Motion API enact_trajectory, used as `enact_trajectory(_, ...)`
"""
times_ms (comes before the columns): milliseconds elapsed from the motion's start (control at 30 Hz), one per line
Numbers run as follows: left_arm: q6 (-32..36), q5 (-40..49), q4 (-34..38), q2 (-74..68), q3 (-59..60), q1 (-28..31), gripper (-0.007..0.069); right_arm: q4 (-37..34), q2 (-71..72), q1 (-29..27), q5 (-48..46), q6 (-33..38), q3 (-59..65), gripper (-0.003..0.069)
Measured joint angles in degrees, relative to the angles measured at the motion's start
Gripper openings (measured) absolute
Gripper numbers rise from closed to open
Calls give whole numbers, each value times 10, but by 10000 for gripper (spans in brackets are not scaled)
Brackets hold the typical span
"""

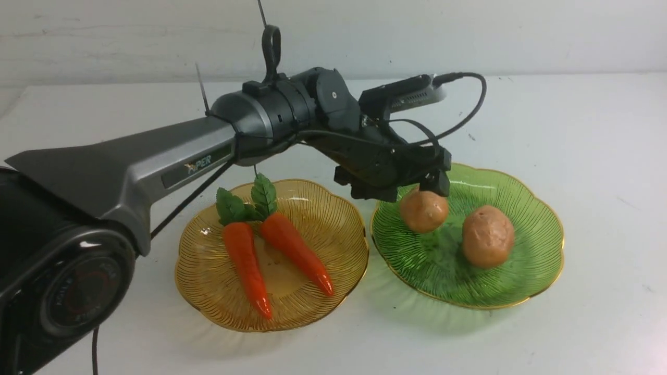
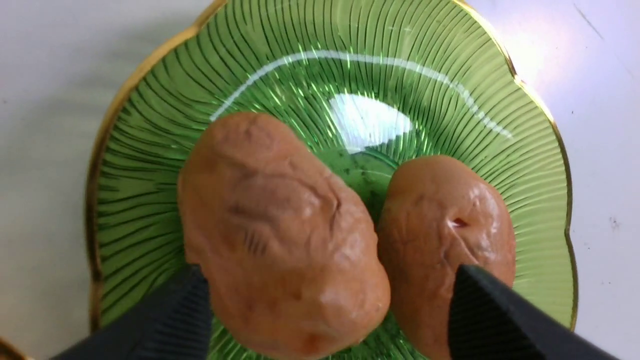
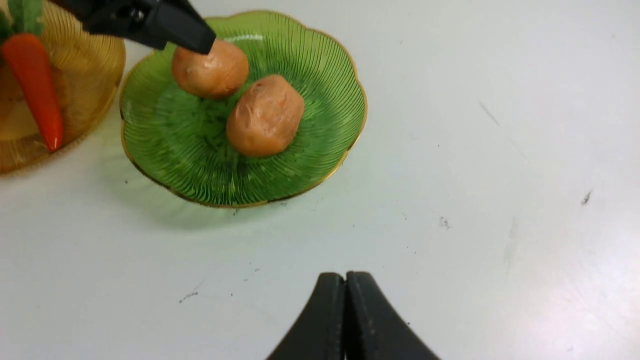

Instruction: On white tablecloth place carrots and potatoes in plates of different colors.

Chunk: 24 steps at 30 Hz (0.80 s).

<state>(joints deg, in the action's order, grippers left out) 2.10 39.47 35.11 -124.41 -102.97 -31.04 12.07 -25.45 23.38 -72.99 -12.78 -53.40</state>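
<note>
Stretching to pale wall (image 1: 469,31), white tablecloth (image 1: 599,130), left pincer (image 2: 330,272) wide around potato (image 1: 423,211), right pincer (image 3: 345,280) closed

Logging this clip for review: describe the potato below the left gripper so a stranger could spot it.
Find the green plate, the right-hand dish on the white tablecloth. Of the two in it, this potato is the one nearer the amber plate, directly under the open left gripper; the other potato has nothing above it.
</note>
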Motion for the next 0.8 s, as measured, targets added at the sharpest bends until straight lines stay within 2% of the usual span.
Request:
enact_trajectory(67,0,8,4,5,1,8,590,3,23,0,0,-3,2,-15)
enact_trajectory(100,0,16,14,19,1,24,475,6,54,0,0,-7,9,-15)
enact_trajectory(133,0,20,20,27,1,30,423,6,88,0,3,-11,24,-15)
enact_trajectory(167,0,26,24,36,1,38,335,0,133,0,26,-12,57,-15)
enact_trajectory(200,0,26,24,36,1,38,335,0,138,0,31,-12,57,-15)
enact_trajectory(267,7,41,25,53,0,52,118,-25,204,-1,157,-13,151,-15)
enact_trajectory(300,10,42,25,54,0,52,106,-27,207,-1,167,-13,157,-15)
enact_trajectory(333,16,50,25,56,0,54,61,-31,218,-1,193,-13,176,-15)
enact_trajectory(367,21,55,25,59,0,54,38,-36,224,-1,228,-13,199,-15)
enact_trajectory(400,30,64,25,62,0,54,9,-42,233,-1,315,-11,252,-15)
enact_trajectory(533,35,68,27,63,0,54,-4,-44,233,-2,431,17,303,-15)
enact_trajectory(800,50,69,26,63,0,54,-4,-42,233,-2,465,29,308,-15)
